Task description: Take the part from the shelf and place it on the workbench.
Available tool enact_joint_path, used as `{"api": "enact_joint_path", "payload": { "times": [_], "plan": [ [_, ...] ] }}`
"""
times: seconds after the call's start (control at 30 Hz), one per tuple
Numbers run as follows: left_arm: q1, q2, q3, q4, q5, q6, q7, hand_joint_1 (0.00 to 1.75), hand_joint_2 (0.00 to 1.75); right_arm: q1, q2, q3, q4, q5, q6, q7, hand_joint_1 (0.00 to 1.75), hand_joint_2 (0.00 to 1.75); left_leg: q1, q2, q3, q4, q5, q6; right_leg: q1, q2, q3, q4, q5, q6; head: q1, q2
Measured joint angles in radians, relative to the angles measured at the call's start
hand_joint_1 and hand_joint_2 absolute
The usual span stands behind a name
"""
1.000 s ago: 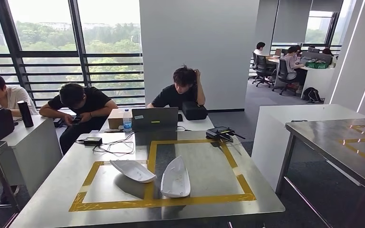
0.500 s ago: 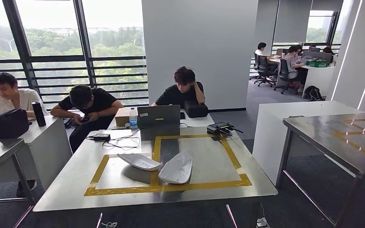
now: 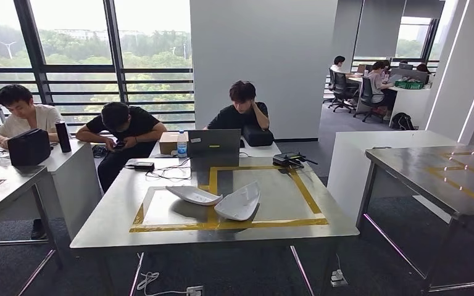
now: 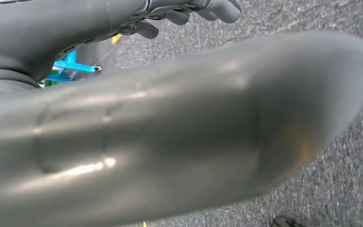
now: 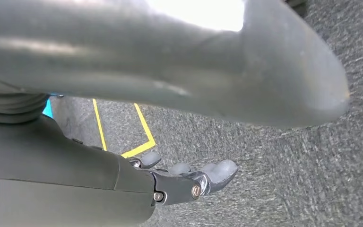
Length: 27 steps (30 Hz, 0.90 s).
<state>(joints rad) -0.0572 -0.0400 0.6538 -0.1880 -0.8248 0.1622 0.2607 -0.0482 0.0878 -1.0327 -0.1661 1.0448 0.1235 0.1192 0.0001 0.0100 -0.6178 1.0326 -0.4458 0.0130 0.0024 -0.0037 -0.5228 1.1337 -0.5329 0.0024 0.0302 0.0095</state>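
Left hand point(image 4: 189, 12) hanging, fingers loosely apart, right hand point(image 5: 189, 179) likewise

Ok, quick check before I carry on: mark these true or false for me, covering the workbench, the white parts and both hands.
1. Two white parts lie on the workbench. True.
2. Both parts sit outside the yellow tape. False: they lie within it, over the middle strip.
3. The left hand holds a part. False: it holds nothing, above grey carpet.
4. The right hand holds nothing. True.
5. A laptop stands at the workbench's far end. True.
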Motion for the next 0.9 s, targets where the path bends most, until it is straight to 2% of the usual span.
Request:
{"api": "enact_joint_path", "payload": {
  "times": [0.03,0.07,0.1,0.13,0.17,0.2,0.23,0.3,0.33,0.37,0.4,0.43,0.47,0.53,0.57,0.6,0.7,0.73,0.9],
  "plan": [
    [0.000,-0.001,0.000,0.000,0.001,-0.001,-0.016,0.00,1.31,-0.001,-0.001,-0.002,0.000,-0.001,-0.003,-0.006,0.00,1.31,-0.001,0.001,-0.005,0.001,0.007,-0.005,0.004,0.000,0.045,-0.070,-0.015,-0.007,-0.001,0.000],
    [-0.001,-0.001,0.000,0.000,0.001,-0.002,-0.033,0.00,1.75,-0.003,-0.001,-0.003,0.000,-0.001,-0.007,-0.020,0.00,1.75,-0.001,0.002,-0.007,0.000,0.015,-0.010,0.007,-0.001,0.072,-0.118,-0.034,-0.012,0.000,0.000],
    [-0.001,0.000,0.000,0.000,0.000,-0.002,-0.045,0.00,1.75,-0.004,-0.002,-0.004,0.000,0.000,-0.009,-0.037,0.00,1.75,0.000,0.002,-0.006,-0.003,0.022,-0.017,0.009,-0.002,0.082,-0.142,-0.043,-0.017,-0.001,0.000],
    [-0.001,0.000,0.000,0.000,-0.005,-0.002,-0.053,0.00,1.75,-0.004,-0.002,-0.005,0.000,0.006,-0.008,-0.055,0.00,1.75,0.001,0.003,-0.007,-0.006,0.029,-0.025,0.008,-0.002,0.077,-0.147,-0.037,-0.023,-0.001,0.000],
    [-0.001,0.001,-0.002,0.000,-0.012,-0.001,-0.057,0.00,1.75,-0.005,-0.002,-0.004,0.000,0.012,-0.004,-0.069,0.00,1.75,0.003,0.002,-0.011,-0.004,0.026,-0.032,0.007,-0.003,0.072,-0.151,-0.027,-0.029,0.000,0.000],
    [0.001,0.002,-0.006,0.000,-0.018,-0.001,-0.060,0.00,1.75,-0.005,-0.003,-0.001,-0.001,0.017,0.000,-0.078,0.00,1.75,0.003,0.000,-0.017,0.009,0.006,-0.038,0.004,-0.005,0.067,-0.155,-0.016,-0.036,-0.001,0.000],
    [0.003,0.003,-0.014,0.000,-0.021,-0.001,-0.062,0.00,1.75,-0.004,-0.004,0.007,-0.002,0.017,0.005,-0.083,0.00,1.75,0.004,-0.003,-0.027,0.039,-0.031,-0.044,0.001,-0.006,0.059,-0.158,-0.003,-0.040,-0.002,0.000],
    [0.011,0.005,-0.035,0.000,-0.011,-0.002,-0.068,0.00,1.75,-0.002,-0.006,0.034,-0.008,-0.003,0.007,-0.087,0.00,1.75,0.007,-0.006,-0.053,0.145,-0.127,-0.054,0.000,-0.008,0.040,-0.158,0.014,-0.045,-0.003,0.000],
    [0.016,0.007,-0.046,0.000,0.001,-0.004,-0.071,0.00,1.75,-0.001,-0.008,0.051,-0.013,-0.019,0.006,-0.088,0.00,1.75,0.008,-0.006,-0.063,0.202,-0.153,-0.059,0.000,-0.009,0.030,-0.157,0.022,-0.044,-0.004,0.000],
    [0.023,0.008,-0.057,0.001,0.014,-0.007,-0.074,0.00,1.75,0.000,-0.009,0.067,-0.020,-0.038,0.005,-0.090,0.00,1.31,0.009,-0.006,-0.064,0.240,-0.156,-0.063,0.000,-0.010,0.020,-0.155,0.028,-0.043,-0.004,0.000],
    [0.032,0.008,-0.068,0.001,0.030,-0.010,-0.078,0.00,1.75,0.000,-0.011,0.084,-0.028,-0.058,0.003,-0.091,0.00,0.87,0.010,-0.005,-0.050,0.246,-0.140,-0.065,-0.001,-0.010,0.010,-0.152,0.033,-0.040,-0.005,0.000],
    [0.041,0.009,-0.080,0.003,0.047,-0.014,-0.082,0.00,1.31,-0.001,-0.012,0.101,-0.037,-0.079,0.000,-0.093,0.00,0.44,0.012,-0.005,-0.019,0.214,-0.114,-0.065,-0.002,-0.011,0.002,-0.148,0.037,-0.037,-0.005,0.000],
    [0.051,0.009,-0.092,0.004,0.065,-0.017,-0.086,0.00,0.87,-0.001,-0.012,0.119,-0.047,-0.101,-0.002,-0.094,0.00,0.00,0.012,-0.005,0.028,0.148,-0.092,-0.065,-0.004,-0.011,-0.003,-0.142,0.040,-0.034,-0.005,0.000],
    [0.067,0.011,-0.115,0.006,0.101,-0.023,-0.095,0.00,0.00,-0.002,-0.015,0.156,-0.065,-0.147,-0.008,-0.097,0.00,0.00,0.010,-0.007,0.111,0.022,-0.079,-0.055,-0.004,-0.011,-0.015,-0.129,0.043,-0.024,-0.006,0.000],
    [0.074,0.012,-0.127,0.007,0.119,-0.026,-0.099,0.00,0.00,-0.002,-0.016,0.176,-0.073,-0.170,-0.011,-0.097,0.00,0.00,0.008,-0.008,0.129,-0.013,-0.082,-0.048,-0.003,-0.011,-0.019,-0.125,0.045,-0.019,-0.006,0.000],
    [0.080,0.013,-0.139,0.007,0.137,-0.029,-0.103,0.00,0.00,-0.002,-0.018,0.196,-0.081,-0.192,-0.014,-0.098,0.00,0.00,0.006,-0.010,0.130,-0.022,-0.084,-0.040,-0.001,-0.012,-0.023,-0.122,0.045,-0.017,-0.005,0.000],
    [0.098,0.015,-0.177,0.005,0.192,-0.040,-0.115,0.00,0.00,0.006,-0.024,0.261,-0.099,-0.260,-0.022,-0.099,0.00,0.00,0.005,-0.009,0.121,-0.027,-0.082,-0.027,0.001,-0.010,-0.025,-0.123,0.046,-0.029,-0.004,0.000],
    [0.102,0.015,-0.190,0.002,0.210,-0.044,-0.120,0.00,0.00,0.011,-0.025,0.283,-0.104,-0.283,-0.025,-0.099,0.00,0.00,0.004,-0.009,0.120,-0.026,-0.082,-0.023,0.000,-0.010,-0.025,-0.125,0.048,-0.030,-0.004,0.000],
    [0.113,0.017,-0.250,-0.016,0.293,-0.059,-0.139,0.00,0.00,0.038,-0.033,0.381,-0.120,-0.385,-0.038,-0.100,0.00,0.00,0.001,-0.007,0.114,-0.022,-0.077,-0.013,-0.002,-0.009,-0.026,-0.133,0.065,-0.011,-0.003,0.000]
  ]
}}
